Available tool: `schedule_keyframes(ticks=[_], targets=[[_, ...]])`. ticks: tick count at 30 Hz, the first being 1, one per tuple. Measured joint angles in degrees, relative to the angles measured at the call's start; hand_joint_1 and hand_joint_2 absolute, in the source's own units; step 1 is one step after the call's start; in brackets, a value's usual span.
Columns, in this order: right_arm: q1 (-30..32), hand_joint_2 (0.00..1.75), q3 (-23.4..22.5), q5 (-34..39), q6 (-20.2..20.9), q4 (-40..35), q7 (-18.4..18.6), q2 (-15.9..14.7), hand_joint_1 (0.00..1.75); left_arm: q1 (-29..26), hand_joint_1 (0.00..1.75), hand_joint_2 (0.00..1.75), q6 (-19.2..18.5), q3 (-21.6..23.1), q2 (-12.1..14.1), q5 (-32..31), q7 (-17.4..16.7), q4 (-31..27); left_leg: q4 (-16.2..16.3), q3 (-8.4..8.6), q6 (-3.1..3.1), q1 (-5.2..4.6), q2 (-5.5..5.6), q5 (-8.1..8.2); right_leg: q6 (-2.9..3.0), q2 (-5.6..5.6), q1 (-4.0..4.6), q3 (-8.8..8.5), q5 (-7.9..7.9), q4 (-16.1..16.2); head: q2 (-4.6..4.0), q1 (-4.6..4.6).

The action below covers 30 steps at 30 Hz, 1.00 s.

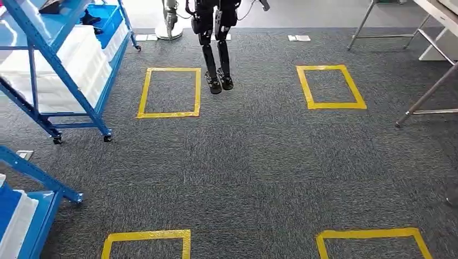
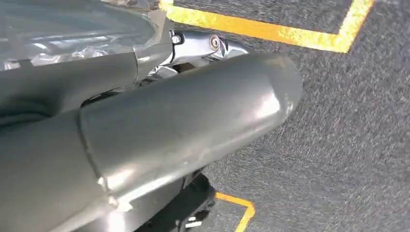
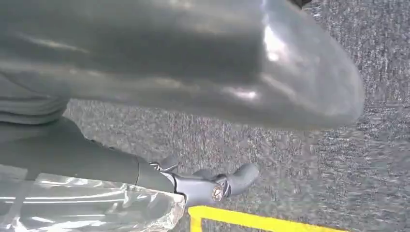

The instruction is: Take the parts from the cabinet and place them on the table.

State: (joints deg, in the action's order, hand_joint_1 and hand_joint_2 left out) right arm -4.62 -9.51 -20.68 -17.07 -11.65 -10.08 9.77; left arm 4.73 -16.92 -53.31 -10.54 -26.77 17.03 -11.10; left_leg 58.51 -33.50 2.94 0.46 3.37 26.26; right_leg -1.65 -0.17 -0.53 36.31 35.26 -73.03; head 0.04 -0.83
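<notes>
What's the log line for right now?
left hand: clear plastic by fingers, grip unclear | right hand: same | head view: carpet, yellow squares, blue rack

It looked like a robotics test lab or workshop: grey carpet floor marked with yellow tape rectangles, blue wheeled shelving racks holding white bins, another humanoid robot standing beyond, and metal-legged tables.
</notes>
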Motion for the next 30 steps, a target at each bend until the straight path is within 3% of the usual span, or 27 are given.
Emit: schedule_keyframes(ticks=[2,3,4,7,8,9,10,12,13,14,15,16,17,18,19,22,23,24,25,26,28,29,30], targets=[[-0.22,0.00,0.26,-0.40,0.04,0.00,0.02,-0.13,0.00,0.01,0.00,0.00,-0.20,0.00,-0.09,0.24,0.07,0.00,0.04,0.07,-0.35,0.10,1.63,-0.18,-0.99,1.52,-0.59,-5.20,-4.58,11.20,0.00,0.00],[-0.26,0.00,0.50,-1.48,-0.08,0.02,0.97,-0.15,0.00,0.01,0.00,0.00,-0.41,0.00,-0.11,0.37,0.11,0.00,0.13,-0.07,-0.73,-0.03,2.16,-0.28,-1.05,3.50,-0.87,-6.26,-5.28,14.58,0.00,-0.04],[-0.36,0.00,0.94,-2.76,-0.46,0.02,2.39,-0.07,0.00,0.04,0.00,0.00,-0.46,-0.02,-0.09,0.37,0.11,0.00,0.32,-0.18,-1.10,-0.31,2.83,-0.14,-0.40,2.94,-0.54,-6.13,-5.70,14.88,0.00,0.04],[-0.41,0.00,1.46,-2.06,-1.11,0.02,2.29,0.04,0.00,-0.30,0.00,0.00,0.02,-0.02,-0.09,0.07,0.15,0.00,-0.25,-0.47,-2.20,0.08,3.82,-0.65,0.62,1.74,-0.14,-6.71,-6.04,14.93,0.00,0.06],[-0.43,0.00,1.46,-2.51,-1.11,0.02,2.55,0.17,0.00,-0.42,0.00,0.00,0.04,-0.02,-0.02,-0.09,0.15,0.00,0.29,-0.75,-2.31,0.29,3.28,-0.37,1.25,1.16,-1.12,-6.61,-6.45,15.26,0.00,0.11],[-0.56,0.00,1.64,-3.61,-1.36,0.02,3.96,0.07,0.00,-0.50,0.00,0.00,0.02,-0.02,-0.02,-0.26,0.09,0.00,2.06,-1.52,-2.48,0.02,-0.25,1.20,1.63,0.85,-0.81,-6.51,-6.63,15.26,0.00,0.26],[-0.49,0.00,2.31,-4.63,-1.77,0.04,5.27,0.11,0.00,-0.43,0.00,0.00,0.02,-0.02,-0.02,-0.45,0.00,0.00,5.30,-2.99,-2.63,0.08,-1.81,3.50,2.12,0.32,-0.63,-6.45,-6.61,15.25,0.00,0.74],[0.18,0.00,2.80,-3.85,-2.51,0.07,4.54,0.07,0.00,-0.23,0.00,0.00,0.18,0.04,-0.07,-1.07,0.02,0.00,14.15,-7.02,-2.99,0.21,-2.73,7.68,2.26,-1.28,-0.20,-6.37,-6.53,15.24,0.00,0.72],[0.35,0.00,2.80,-3.82,-2.54,0.07,4.26,-0.04,0.00,-0.25,0.00,0.00,0.17,0.04,-0.11,-1.29,0.13,0.00,16.72,-8.21,-3.11,0.26,-2.96,8.26,2.33,-1.94,-0.10,-6.30,-6.48,15.23,0.00,0.72],[0.39,0.00,2.80,-4.22,-2.60,0.07,4.44,-0.09,0.00,-0.33,0.00,0.00,0.17,0.04,-0.11,-1.40,0.17,0.00,16.78,-8.18,-3.10,0.30,-3.12,7.68,2.32,-2.49,-0.02,-6.30,-6.46,15.23,0.00,0.72],[0.36,0.00,2.84,-5.03,-2.91,0.07,5.22,-0.09,0.00,-0.38,0.00,0.00,0.17,0.04,-0.11,-1.49,0.17,0.00,14.66,-7.05,-3.06,0.30,-3.27,6.13,2.34,-3.00,0.00,-6.30,-6.43,15.23,0.00,0.74],[0.37,0.00,3.02,-4.99,-3.23,0.07,5.19,-0.07,0.00,-0.37,0.00,0.00,0.20,0.04,-0.11,-1.77,0.17,0.00,10.09,-4.51,-2.96,0.29,-3.55,3.73,2.36,-3.51,0.00,-6.40,-6.38,15.23,0.00,0.76],[0.41,0.00,3.02,-4.57,-3.39,0.07,4.61,-0.04,0.00,-0.31,0.00,0.00,0.26,0.09,-0.09,-2.01,0.20,0.00,4.96,-1.61,-2.75,0.27,-4.57,1.58,2.40,-4.00,0.00,-6.52,-6.32,15.23,0.00,0.76],[0.39,0.00,2.99,-4.57,-3.39,0.07,4.20,0.00,0.00,-0.21,0.00,0.00,0.37,0.18,-0.09,-2.08,0.37,0.00,1.18,0.50,-2.44,0.14,-6.97,1.02,2.31,-4.35,0.23,-6.63,-6.24,15.23,0.00,0.79],[0.37,0.00,2.99,-4.77,-3.45,0.07,4.15,0.00,0.00,0.07,0.00,0.00,0.39,0.22,-0.09,-2.10,0.48,0.00,0.43,0.65,-2.21,-0.35,-6.85,1.16,1.93,-4.74,0.92,-6.46,-5.98,15.00,0.00,0.74],[0.31,0.00,2.99,-5.57,-4.74,0.07,5.01,0.07,0.00,0.12,0.00,0.00,0.81,0.28,-0.07,-2.71,0.48,0.00,0.29,0.17,-1.42,-0.81,-5.14,0.99,1.45,-6.24,0.74,-6.76,-6.02,15.36,0.00,0.55],[0.25,0.00,2.99,-5.60,-4.61,0.07,5.01,0.07,0.00,0.13,0.00,0.00,0.87,0.31,-0.07,-2.84,0.50,0.00,-0.52,0.75,-0.74,-0.31,-4.50,0.39,0.98,-6.72,1.31,-6.63,-5.72,15.17,0.00,0.57],[0.20,0.00,2.99,-6.39,-4.57,0.07,5.61,0.00,0.00,0.13,0.00,0.00,0.81,0.42,-0.28,-2.91,0.50,0.00,-0.89,0.83,-0.51,-0.19,-4.22,0.13,0.78,-4.29,0.52,-6.24,-4.96,13.84,0.00,0.53],[0.31,0.00,3.08,-7.45,-4.76,0.07,6.57,0.00,0.00,0.35,0.00,0.00,0.79,0.48,-0.22,-2.91,0.42,0.00,-0.93,0.73,-0.04,0.04,-3.79,-0.15,1.07,-2.18,0.44,-4.95,-3.19,10.96,0.00,0.35],[0.38,0.00,3.26,-7.76,-5.15,0.07,6.86,0.00,0.00,0.63,0.00,0.00,0.77,0.50,-0.24,-2.99,0.24,0.00,-0.94,0.56,0.02,0.03,-3.08,-0.19,1.32,-1.00,0.33,-3.01,-1.18,6.78,0.00,0.26],[0.73,0.00,3.28,-7.76,-5.57,0.07,6.86,-0.07,0.00,0.77,0.00,0.00,0.83,0.59,-0.31,-3.24,-0.04,0.00,-0.88,0.36,0.11,0.03,-1.48,-0.30,1.19,-0.30,0.00,0.85,1.67,-1.47,0.00,0.28],[0.80,0.00,3.28,-8.10,-5.55,0.09,6.93,-0.11,0.00,0.73,0.00,0.00,0.87,0.59,-0.33,-3.26,-0.07,0.00,-0.86,0.36,0.04,0.03,-0.84,-0.34,0.85,-0.22,-0.07,1.22,1.47,-2.17,0.00,0.24],[0.80,0.00,3.41,-8.98,-5.55,0.11,7.43,-0.15,0.00,0.72,0.00,0.00,0.87,0.59,-0.35,-3.26,-0.07,0.00,-0.84,0.36,-0.07,0.04,-0.14,-0.41,0.33,-0.18,-0.21,0.48,0.48,-0.54,0.00,0.28]])
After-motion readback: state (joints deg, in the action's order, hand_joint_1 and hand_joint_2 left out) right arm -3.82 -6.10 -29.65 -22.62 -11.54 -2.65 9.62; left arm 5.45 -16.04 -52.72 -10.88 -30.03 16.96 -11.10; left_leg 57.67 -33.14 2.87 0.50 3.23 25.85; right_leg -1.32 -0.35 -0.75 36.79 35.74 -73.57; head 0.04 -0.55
